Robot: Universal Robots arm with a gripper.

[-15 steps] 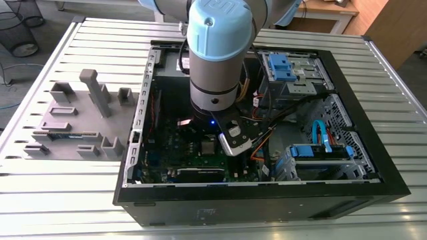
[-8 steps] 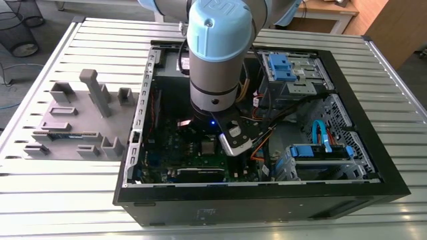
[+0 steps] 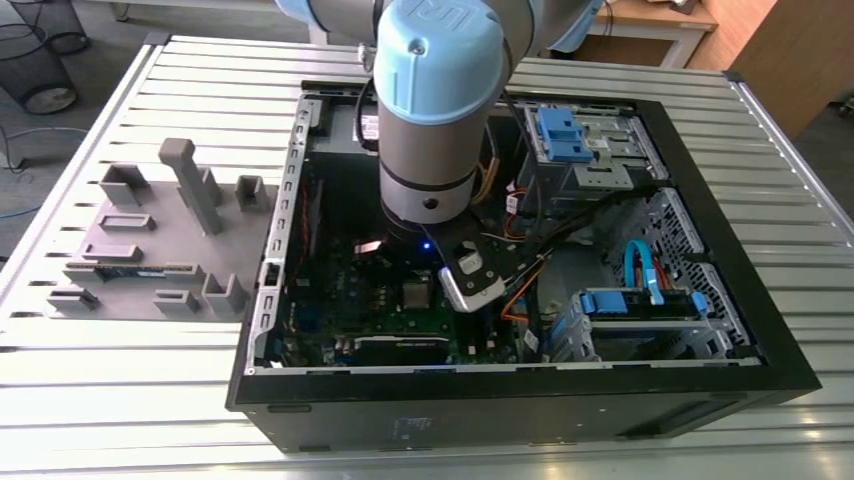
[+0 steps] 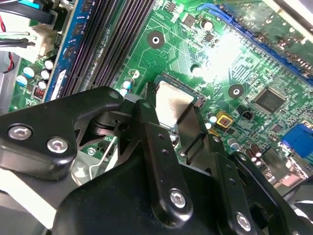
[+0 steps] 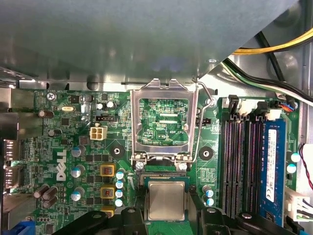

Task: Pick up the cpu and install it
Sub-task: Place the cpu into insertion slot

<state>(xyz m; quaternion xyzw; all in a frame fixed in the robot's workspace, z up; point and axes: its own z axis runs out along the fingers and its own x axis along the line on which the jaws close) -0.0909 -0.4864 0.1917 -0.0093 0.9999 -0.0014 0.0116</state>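
Observation:
The cpu (image 5: 166, 199), a small square chip with a shiny grey top, sits between the two dark fingers (image 5: 142, 203) of my gripper (image 5: 166, 201), which is shut on its sides. It is level, over the socket on the green motherboard (image 5: 78, 147); whether it rests in the socket I cannot tell. The socket's metal load plate (image 5: 164, 88) stands flipped open just beyond it. In the second wrist view the cpu (image 4: 172, 104) shows between the fingers (image 4: 149, 120). In the exterior view the arm (image 3: 434, 110) reaches down into the open computer case (image 3: 721, 330), with the cpu (image 3: 419, 294) below the wrist.
Black memory slots (image 5: 239, 166) and a blue memory stick (image 5: 272, 166) lie beside the socket. Yellow and black cables (image 5: 274, 49) run along the case wall. Drive bays with blue clips (image 3: 567, 135) fill one end of the case. A grey parts fixture (image 3: 147, 240) lies at the exterior view's left.

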